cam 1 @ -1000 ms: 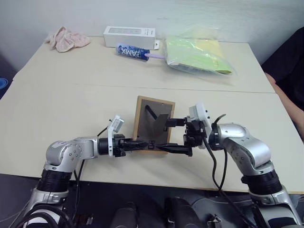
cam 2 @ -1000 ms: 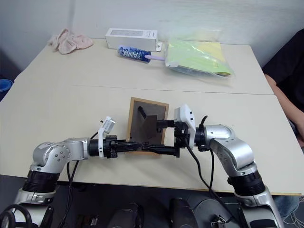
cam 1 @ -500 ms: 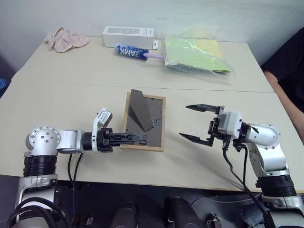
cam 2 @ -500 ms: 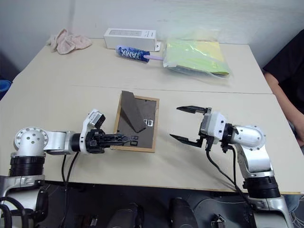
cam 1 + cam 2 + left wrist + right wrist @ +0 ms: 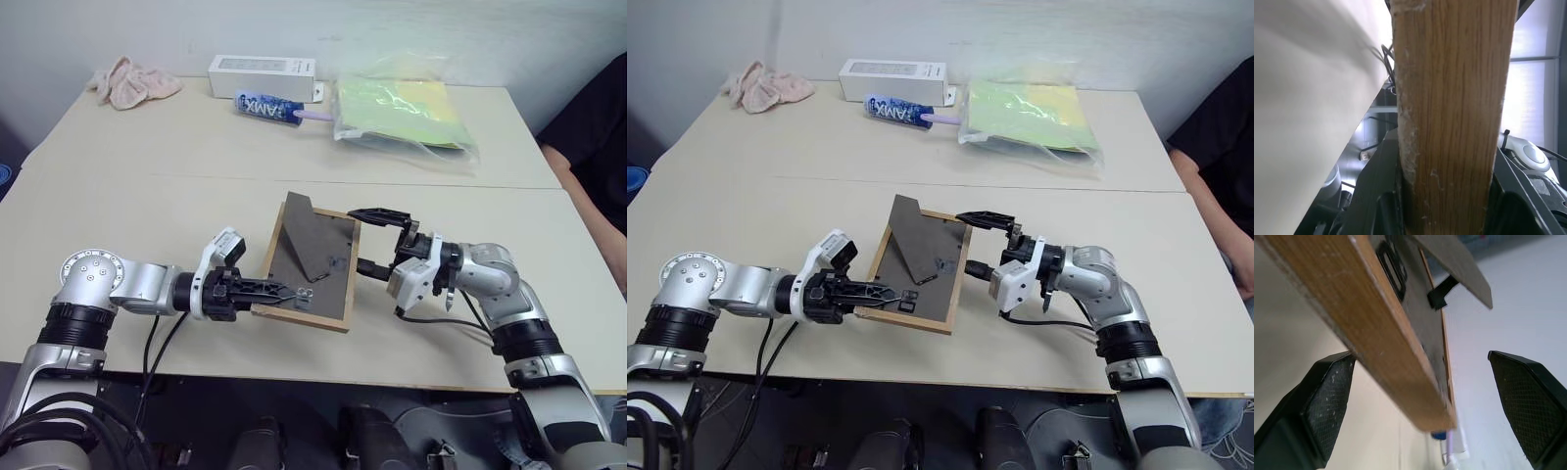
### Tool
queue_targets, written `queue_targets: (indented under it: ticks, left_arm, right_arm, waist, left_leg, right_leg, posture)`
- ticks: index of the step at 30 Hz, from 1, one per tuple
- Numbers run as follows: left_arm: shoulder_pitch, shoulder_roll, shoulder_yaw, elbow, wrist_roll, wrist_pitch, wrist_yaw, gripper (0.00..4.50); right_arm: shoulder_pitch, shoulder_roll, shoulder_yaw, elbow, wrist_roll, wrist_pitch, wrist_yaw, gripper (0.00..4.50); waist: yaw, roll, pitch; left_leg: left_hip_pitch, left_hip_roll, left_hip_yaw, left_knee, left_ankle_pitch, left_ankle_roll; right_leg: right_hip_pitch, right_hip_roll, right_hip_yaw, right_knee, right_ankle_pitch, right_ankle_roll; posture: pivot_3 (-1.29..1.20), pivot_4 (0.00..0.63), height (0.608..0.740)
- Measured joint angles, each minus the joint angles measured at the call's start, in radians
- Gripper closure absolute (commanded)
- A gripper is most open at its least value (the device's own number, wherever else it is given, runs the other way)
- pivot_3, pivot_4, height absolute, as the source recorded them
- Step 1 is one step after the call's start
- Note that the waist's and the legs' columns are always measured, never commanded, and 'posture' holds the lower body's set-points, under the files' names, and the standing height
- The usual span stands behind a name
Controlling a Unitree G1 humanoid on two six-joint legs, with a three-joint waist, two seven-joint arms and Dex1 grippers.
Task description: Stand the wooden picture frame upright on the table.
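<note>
A: While the wooden picture frame (image 5: pixel 312 262) hangs tilted over the near half of the table (image 5: pixel 147 206), we can see its dark grey back facing up at us, with the fold-out stand (image 5: pixel 294 235) swung out from it.

B: And we have the left gripper (image 5: pixel 284 292) clamped on the frame's near left edge. In the left wrist view the wood grain runs right up between the black fingers (image 5: pixel 1378 196), so that's a firm pinch.

A: On the other side, we see the right gripper (image 5: pixel 364 238) at the frame's right edge, fingers spread wide, one toward the far corner and one lower down by the side.

B: From the right wrist view we'd say the frame's edge sits between the two pads (image 5: pixel 1327 394), but neither is pressing on it. Nothing grasped there.

A: Along the far edge we've got a pink cloth (image 5: pixel 132 80) on the left, a white box (image 5: pixel 262 70), a blue tube (image 5: pixel 269 107) just in front of it, and a plastic bag with yellow-green sheets (image 5: pixel 402 110).

B: And a person's arm (image 5: pixel 586 186) in a dark sleeve at the right side of the table.
</note>
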Motion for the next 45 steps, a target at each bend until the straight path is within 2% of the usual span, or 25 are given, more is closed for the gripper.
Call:
queue_targets:
  ticks: [6, 11, 14, 16, 20, 21, 27, 37, 41, 45]
  left_arm:
    - [0.002, 0.020, -0.018, 0.000, -0.061, -0.037, 0.028, 3.22]
    - [0.034, 0.020, -0.013, -0.044, -0.074, -0.069, 0.044, 3.22]
    - [0.057, 0.020, 0.016, -0.102, -0.082, -0.121, 0.078, 2.22]
    - [0.063, 0.033, 0.045, -0.138, -0.084, -0.149, 0.091, 1.53]
    - [0.104, 0.078, 0.104, -0.182, -0.086, -0.189, 0.102, 0.09]
    - [0.108, 0.080, 0.107, -0.182, -0.086, -0.191, 0.104, 0.00]
    - [0.143, 0.093, 0.114, -0.219, -0.089, -0.228, 0.142, 0.00]
    - [0.134, 0.036, 0.108, -0.159, -0.088, -0.183, 0.148, 0.00]
    - [0.089, 0.013, 0.093, -0.117, -0.083, -0.143, 0.113, 0.67]
    - [0.064, 0.012, 0.088, -0.117, -0.082, -0.113, 0.067, 1.77]
  right_arm:
    - [0.000, 0.003, 0.051, 0.031, -0.060, -0.026, -0.107, 2.64]
    - [0.003, -0.013, 0.065, 0.029, -0.068, -0.032, -0.135, 2.69]
    - [0.015, -0.016, 0.088, 0.030, -0.019, 0.004, -0.127, 2.73]
    - [0.027, -0.010, 0.112, 0.030, 0.028, 0.031, -0.112, 3.03]
    - [0.031, -0.013, 0.137, 0.015, 0.100, 0.066, -0.086, 3.16]
    - [0.031, -0.016, 0.137, 0.015, 0.103, 0.069, -0.085, 3.16]
    - [0.033, -0.031, 0.140, 0.016, 0.102, 0.068, -0.079, 3.16]
    - [0.022, -0.038, 0.138, 0.016, 0.030, -0.028, -0.138, 3.17]
    - [0.001, -0.037, 0.134, -0.001, -0.015, -0.074, -0.178, 3.17]
    - [-0.015, -0.037, 0.129, -0.001, -0.078, -0.088, -0.233, 3.17]
  waist:
    - [0.000, 0.000, 0.000]
    - [0.000, 0.000, 0.000]
    - [-0.001, 0.000, 0.000]
    - [-0.002, 0.001, 0.000]
    - [-0.003, 0.001, 0.000]
    - [-0.002, 0.001, 0.000]
    - [0.002, 0.001, 0.000]
    - [-0.001, 0.001, 0.000]
    - [0.001, 0.001, 0.001]
    - [0.001, 0.001, 0.000]
  left_leg:
    - [0.000, 0.000, 0.000, 0.000, 0.000, 0.000]
    - [0.000, 0.000, 0.000, 0.000, 0.000, 0.000]
    - [0.000, 0.001, 0.000, 0.000, 0.000, 0.000]
    - [0.000, 0.001, 0.000, 0.000, 0.000, 0.000]
    - [0.000, 0.001, 0.000, 0.000, 0.000, 0.000]
    - [0.000, 0.001, 0.000, 0.000, 0.000, 0.000]
    - [0.000, 0.000, 0.000, 0.000, 0.000, 0.000]
    - [0.000, 0.000, 0.000, 0.000, 0.000, 0.000]
    - [0.000, 0.000, 0.000, 0.001, 0.000, 0.000]
    - [0.000, 0.000, 0.000, 0.001, 0.000, 0.000]
  right_leg:
    - [0.000, 0.000, 0.000, 0.002, 0.000, 0.000]
    - [0.000, 0.000, 0.000, 0.002, 0.000, 0.000]
    - [0.000, 0.000, 0.000, 0.001, 0.000, 0.000]
    - [0.000, 0.000, 0.000, -0.001, 0.000, 0.000]
    - [0.000, 0.000, 0.000, -0.002, 0.000, 0.000]
    - [0.000, 0.000, 0.000, -0.002, 0.000, 0.000]
    - [0.001, 0.000, 0.000, -0.003, 0.000, 0.000]
    - [0.000, 0.001, 0.000, -0.002, 0.000, 0.000]
    - [0.001, 0.001, 0.000, -0.002, 0.000, 0.000]
    - [0.001, 0.001, 0.000, -0.002, 0.000, 0.000]
  posture:
    - [0.00, 0.150, 0.740]
    - [0.00, 0.150, 0.740]
    - [0.00, 0.150, 0.740]
    - [0.00, 0.150, 0.740]
    - [0.00, 0.150, 0.740]
    - [0.00, 0.150, 0.740]
    - [0.00, 0.150, 0.740]
    - [0.00, 0.150, 0.740]
    - [0.00, 0.150, 0.740]
    - [0.00, 0.150, 0.740]
